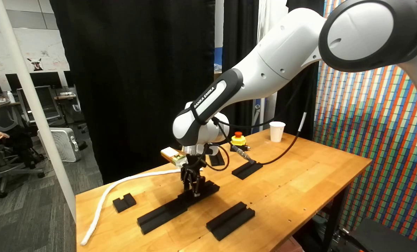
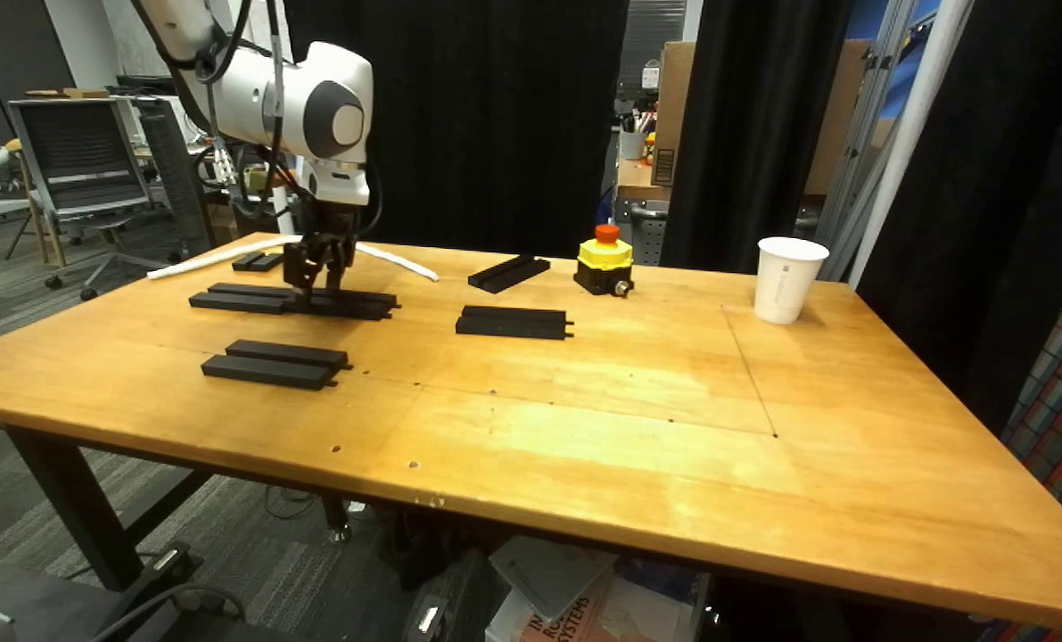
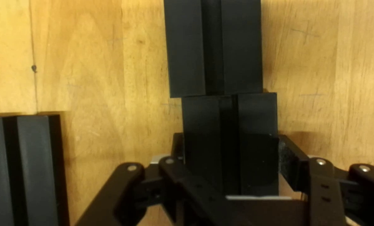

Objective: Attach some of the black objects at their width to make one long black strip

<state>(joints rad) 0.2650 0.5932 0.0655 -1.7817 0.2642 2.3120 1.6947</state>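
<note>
Grooved black bar [image 3: 202,125] in the tool [image 3: 230,149], stepped sideways from the next

The tool is clenched on the bar's two long sides, its fingers [image 3: 292,160] against the edges. A matching black bar [image 3: 185,47] lies on the wooden surface [image 1: 299,168], end to end with it, but the held one sits slightly to the right in the wrist view, so the grooves [image 3: 229,125] do not line up; whether the ends lie level or have locked is hidden. To join them well, shift the held bar leftward in that view until edges and grooves run true, then push straight along its length, without twisting. Pushed while offset, it would likely just shove or skew its neighbour. Another grooved bar [image 1: 230,221] lies apart, alongside.
</note>
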